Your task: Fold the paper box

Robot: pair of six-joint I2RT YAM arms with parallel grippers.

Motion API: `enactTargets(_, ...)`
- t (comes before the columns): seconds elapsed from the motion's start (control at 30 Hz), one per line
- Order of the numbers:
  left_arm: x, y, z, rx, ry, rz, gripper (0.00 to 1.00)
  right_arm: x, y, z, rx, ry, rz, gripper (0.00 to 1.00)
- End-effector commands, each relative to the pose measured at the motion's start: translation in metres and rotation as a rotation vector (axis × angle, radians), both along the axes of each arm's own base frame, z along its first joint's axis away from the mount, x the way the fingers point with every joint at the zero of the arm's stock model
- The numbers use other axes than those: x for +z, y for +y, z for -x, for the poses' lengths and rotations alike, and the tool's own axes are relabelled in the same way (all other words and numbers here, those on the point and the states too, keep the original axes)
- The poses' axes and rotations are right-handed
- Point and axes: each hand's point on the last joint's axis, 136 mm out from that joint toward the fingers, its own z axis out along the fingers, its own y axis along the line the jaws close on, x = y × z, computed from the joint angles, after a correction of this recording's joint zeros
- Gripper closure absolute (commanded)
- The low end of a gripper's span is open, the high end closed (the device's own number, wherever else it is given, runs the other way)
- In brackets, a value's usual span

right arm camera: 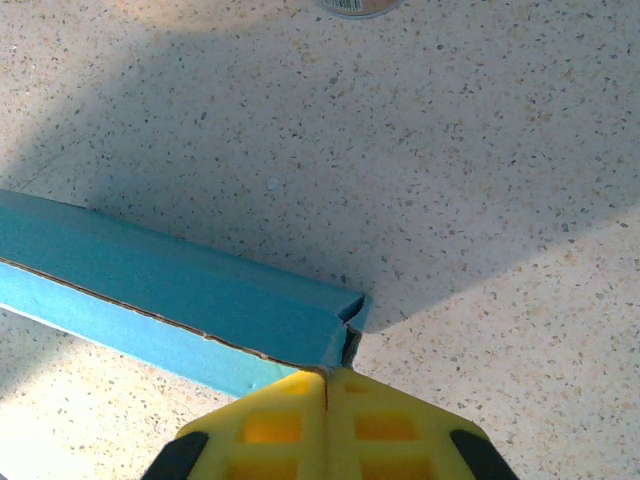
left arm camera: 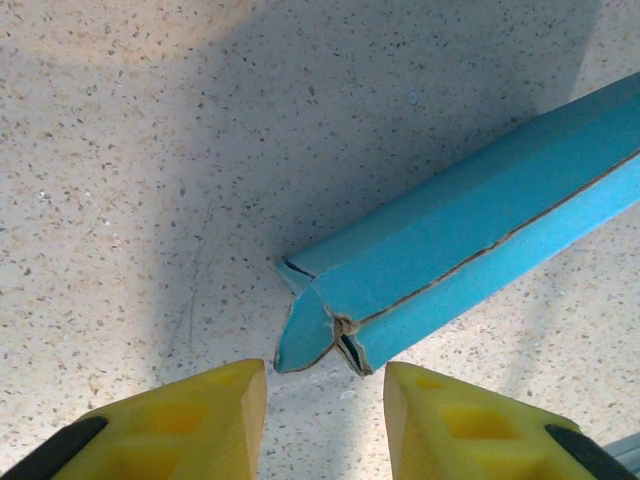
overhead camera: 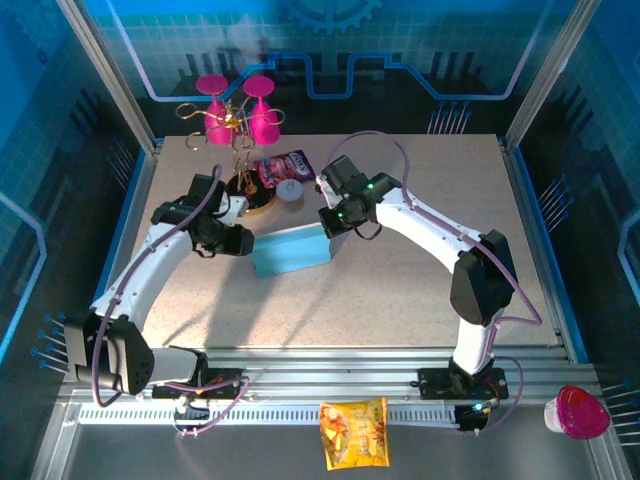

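The paper box lies mid-frame — right tool, shut on the thin cardboard, holds one end; left tool, part-open, holds nothing at the other end.

A speckled tabletop is seen across the frame, with a broad shadow laid over its middle and brighter patches at the upper left and lower left. The paper box, light blue and folded into a long form, is laid diagonally from the lower centre to the right edge. A seam is traced along its length, and its near end is closed by tucked flaps with small dark gaps. The left end effector is shown at the bottom edge with its yellow fingers parted. Nothing is held between them, and the box end is placed just above the gap, touched by neither.
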Motion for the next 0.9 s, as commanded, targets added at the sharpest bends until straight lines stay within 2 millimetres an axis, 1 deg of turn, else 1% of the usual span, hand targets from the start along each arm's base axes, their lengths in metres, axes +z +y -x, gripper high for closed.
enactTargets(0.0,0.0103,0.0004,-0.0146,-0.024,-0.057,-0.033,0.63,-0.0045,0.0026,0.0046,0.022,0.035,0.010,1.00)
enactTargets(0.2,0.0089,-0.0034,-0.0211,-0.035,-0.056,-0.024,0.64,-0.0046,0.0024,0.0042,0.022,0.039,0.007,1.00)
enactTargets(0.37,0.0091,-0.0088,-0.0232,-0.041,-0.050,-0.010,0.68,-0.0044,0.0016,0.0038,0.020,0.040,0.006,1.00)
enactTargets(0.53,0.0071,-0.0079,-0.0239,-0.035,-0.036,-0.025,0.72,-0.0041,0.0011,0.0034,0.018,0.039,0.006,1.00)
enactTargets(0.87,0.0093,-0.0074,-0.0234,0.005,-0.015,-0.015,0.88,-0.0039,0.0014,0.0033,0.013,0.040,0.003,1.00)
